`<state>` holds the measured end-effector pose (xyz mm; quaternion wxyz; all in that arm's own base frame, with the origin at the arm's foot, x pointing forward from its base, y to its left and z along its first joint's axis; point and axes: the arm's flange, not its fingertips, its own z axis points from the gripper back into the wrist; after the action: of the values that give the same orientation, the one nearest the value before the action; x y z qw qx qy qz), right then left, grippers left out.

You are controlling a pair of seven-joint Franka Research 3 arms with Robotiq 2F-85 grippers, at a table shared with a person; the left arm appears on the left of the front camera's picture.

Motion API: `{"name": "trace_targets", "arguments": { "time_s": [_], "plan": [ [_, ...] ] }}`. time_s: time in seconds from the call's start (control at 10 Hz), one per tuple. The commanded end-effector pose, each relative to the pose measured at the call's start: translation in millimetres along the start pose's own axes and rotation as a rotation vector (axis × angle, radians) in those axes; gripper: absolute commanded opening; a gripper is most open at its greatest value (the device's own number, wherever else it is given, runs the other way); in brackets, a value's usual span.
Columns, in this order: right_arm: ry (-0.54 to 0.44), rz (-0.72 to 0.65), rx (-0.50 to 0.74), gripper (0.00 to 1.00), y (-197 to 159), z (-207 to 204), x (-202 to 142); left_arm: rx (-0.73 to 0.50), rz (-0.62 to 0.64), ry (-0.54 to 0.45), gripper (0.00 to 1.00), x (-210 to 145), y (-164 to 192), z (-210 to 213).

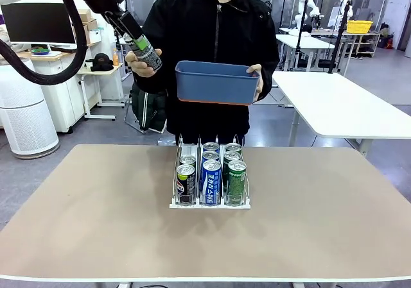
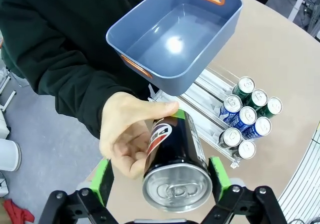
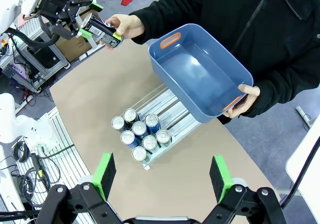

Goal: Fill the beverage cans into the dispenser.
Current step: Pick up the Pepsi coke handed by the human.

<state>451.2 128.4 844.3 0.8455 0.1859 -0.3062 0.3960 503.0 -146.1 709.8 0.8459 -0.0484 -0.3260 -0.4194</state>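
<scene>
Up at the far left, above the matte tan surface (image 1: 96, 198), the left end effector (image 2: 160, 179) stands spread wide, its green pads (image 2: 102, 179) flanking a glossy black cylindrical can (image 2: 175, 159) without clamping it; the person's hand (image 2: 127, 139) grips that can from the side, silver pull-tab top facing the wrist camera. Just right of it, the person's other hand (image 1: 255, 76) holds up a smooth blue plastic bin (image 1: 217, 81), rectangular with rounded corners and orange handle slots. Below, at the surface's middle, the dispenser (image 1: 209, 203) of thin wire rails on a white base holds eight slim aluminium cans (image 1: 210, 176): two dark ones in the left lane, three blue-and-white in the middle, three green on the right. Nearer the right side, the right end effector (image 3: 162, 176) hangs released above the surface, gripping nothing.
</scene>
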Motion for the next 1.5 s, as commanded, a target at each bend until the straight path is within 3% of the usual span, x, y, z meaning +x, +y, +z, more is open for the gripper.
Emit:
{"name": "trace_targets", "arguments": {
  "time_s": [0.0,0.8,1.1,1.2,1.4],
  "plan": [
    [0.001,0.002,0.001,1.0,0.7,1.2,0.0,-0.021,0.005,-0.052,1.0,-9.1,0.8,-7.9],
    [0.001,0.002,0.001,1.0,0.7,1.2,0.0,-0.056,0.027,-0.037,1.0,-3.3,-0.3,-15.9],
    [0.001,0.002,0.001,1.0,0.7,1.2,0.0,-0.058,0.018,-0.038,0.13,-3.1,-2.3,-15.9],
    [0.001,0.002,0.001,1.0,0.7,1.2,0.0,-0.055,0.019,-0.032,0.0,-3.2,-2.6,-15.0],
    [0.001,0.002,0.001,1.0,0.7,1.2,0.0,-0.058,0.032,-0.013,0.0,-4.1,-2.1,-14.8]
  ]
}}
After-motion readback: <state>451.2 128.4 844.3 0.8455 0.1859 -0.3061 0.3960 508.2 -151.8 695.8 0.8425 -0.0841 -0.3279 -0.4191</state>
